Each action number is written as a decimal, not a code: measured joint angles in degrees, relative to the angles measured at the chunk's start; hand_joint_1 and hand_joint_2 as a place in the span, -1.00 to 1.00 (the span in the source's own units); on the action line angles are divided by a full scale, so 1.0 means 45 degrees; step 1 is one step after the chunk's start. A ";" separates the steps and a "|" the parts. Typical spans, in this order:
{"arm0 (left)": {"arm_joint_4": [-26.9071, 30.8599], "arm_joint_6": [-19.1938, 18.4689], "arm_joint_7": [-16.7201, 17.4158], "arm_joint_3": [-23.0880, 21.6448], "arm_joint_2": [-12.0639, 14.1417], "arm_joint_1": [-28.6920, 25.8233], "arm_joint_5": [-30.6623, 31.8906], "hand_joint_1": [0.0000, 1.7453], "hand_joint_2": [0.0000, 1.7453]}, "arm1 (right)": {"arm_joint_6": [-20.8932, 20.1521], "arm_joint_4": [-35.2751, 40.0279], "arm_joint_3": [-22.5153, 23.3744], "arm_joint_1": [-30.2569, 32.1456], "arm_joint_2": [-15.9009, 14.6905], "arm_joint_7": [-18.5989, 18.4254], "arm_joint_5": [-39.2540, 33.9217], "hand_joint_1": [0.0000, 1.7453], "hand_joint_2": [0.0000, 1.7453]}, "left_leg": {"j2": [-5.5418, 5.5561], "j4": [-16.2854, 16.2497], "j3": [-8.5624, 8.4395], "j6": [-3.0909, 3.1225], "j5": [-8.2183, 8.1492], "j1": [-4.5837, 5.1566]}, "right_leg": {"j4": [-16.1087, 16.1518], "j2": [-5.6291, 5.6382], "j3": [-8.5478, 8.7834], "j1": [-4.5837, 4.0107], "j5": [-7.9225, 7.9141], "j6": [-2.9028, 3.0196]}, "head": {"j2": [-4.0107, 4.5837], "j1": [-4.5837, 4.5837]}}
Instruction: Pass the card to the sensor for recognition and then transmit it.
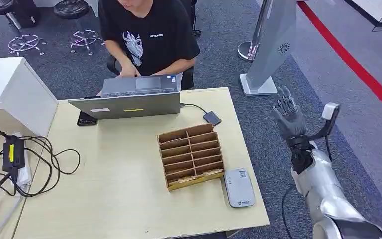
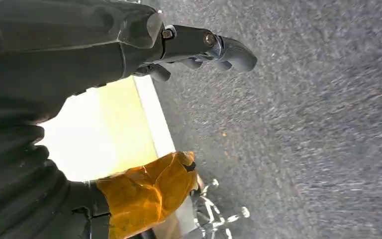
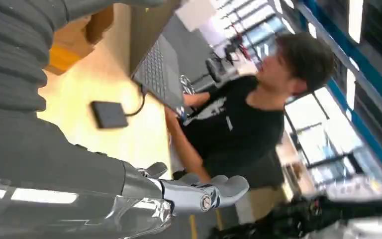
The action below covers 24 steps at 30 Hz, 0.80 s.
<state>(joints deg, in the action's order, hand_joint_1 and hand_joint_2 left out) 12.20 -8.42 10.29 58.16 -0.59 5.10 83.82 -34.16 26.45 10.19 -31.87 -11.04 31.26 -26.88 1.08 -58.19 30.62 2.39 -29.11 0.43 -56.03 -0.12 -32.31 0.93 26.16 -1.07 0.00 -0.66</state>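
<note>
A brown cardboard rack (image 1: pixel 191 155) with several slots stands on the pale wooden table (image 1: pixel 124 199); thin light edges show in its nearest row, too small to tell as cards. A white-grey sensor box (image 1: pixel 239 187) lies just right of the rack near the table's front edge. My right hand (image 1: pixel 288 117) is raised beside the table's right side, over the carpet, fingers spread and empty; in the right wrist view its fingers reach past the table's far corner. My left hand (image 2: pixel 199 45) hangs over grey carpet next to a table edge, fingers extended, holding nothing.
A person (image 1: pixel 149 35) sits at the far side typing on a grey laptop (image 1: pixel 132 99). A dark hub (image 1: pixel 212 118) on a cable lies behind the rack. Tangled cables and a power brick (image 1: pixel 14 152) crowd the left. A silver stand (image 1: pixel 268 50) rises from the floor beyond my right hand.
</note>
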 joint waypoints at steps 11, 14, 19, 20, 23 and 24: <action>0.0000 0.0088 0.0097 0.0394 -0.0005 -0.0037 -0.0248 -1.00 1.00 | 0.1350 -0.1624 0.3924 0.2410 -0.0248 -0.1692 -0.1474 -1.00 1.00 | -0.0020 0.0010 0.0006 -0.0001 0.0000 -0.0006 | -0.0007 0.0014 0.0001 0.0001 0.0021 -0.0027 | 0.0000 0.0005; 0.0000 0.0093 0.0107 0.0423 -0.0005 -0.0011 -0.0262 -1.00 1.00 | 0.2591 -0.2007 0.4437 0.2790 -0.0229 -0.2429 -0.1649 -1.00 1.00 | -0.0022 0.0010 0.0001 -0.0001 0.0000 -0.0006 | -0.0006 0.0014 0.0003 0.0001 0.0021 -0.0027 | 0.0000 0.0010; 0.0000 0.0117 0.0185 0.0491 -0.0010 0.0011 -0.0223 -1.00 1.00 | 0.5064 -0.2576 0.4953 0.3594 0.0005 -0.3247 -0.1196 -1.00 1.00 | -0.0023 0.0010 0.0004 -0.0001 0.0000 -0.0006 | -0.0006 0.0014 0.0004 0.0002 0.0021 -0.0027 | 0.0000 0.0010; 0.0000 0.0117 0.0214 0.0501 -0.0010 0.0022 -0.0218 -1.00 1.00 | 0.5670 -0.2683 0.4957 0.3750 0.0073 -0.3583 -0.0943 -1.00 1.00 | -0.0024 0.0010 0.0002 -0.0001 0.0000 -0.0006 | -0.0006 0.0015 0.0004 0.0001 0.0022 -0.0027 | 0.0000 0.0005; 0.0000 0.0107 0.0243 0.0510 -0.0015 0.0025 -0.0194 -1.00 1.00 | 0.7073 -0.2965 0.4943 0.4241 0.0364 -0.4471 -0.0224 -1.00 1.00 | -0.0022 0.0014 0.0005 -0.0001 0.0000 -0.0007 | -0.0006 0.0014 0.0003 0.0001 0.0024 -0.0026 | 0.0000 0.0005; 0.0000 0.0102 0.0248 0.0510 -0.0015 0.0027 -0.0180 -1.00 1.00 | 0.7394 -0.3047 0.4904 0.4380 0.0471 -0.4748 0.0004 -1.00 1.00 | -0.0023 0.0014 0.0003 -0.0001 0.0000 -0.0006 | -0.0007 0.0015 0.0002 0.0002 0.0024 -0.0026 | 0.0000 0.0005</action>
<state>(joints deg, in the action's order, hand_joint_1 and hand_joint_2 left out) 12.20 -7.96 11.41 60.46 -0.66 5.22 83.01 -0.89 12.74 32.26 -12.16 -8.92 9.90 -26.86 0.98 -58.12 30.64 2.39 -29.11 0.41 -56.05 -0.05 -32.30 0.94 26.27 -1.18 0.00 -0.63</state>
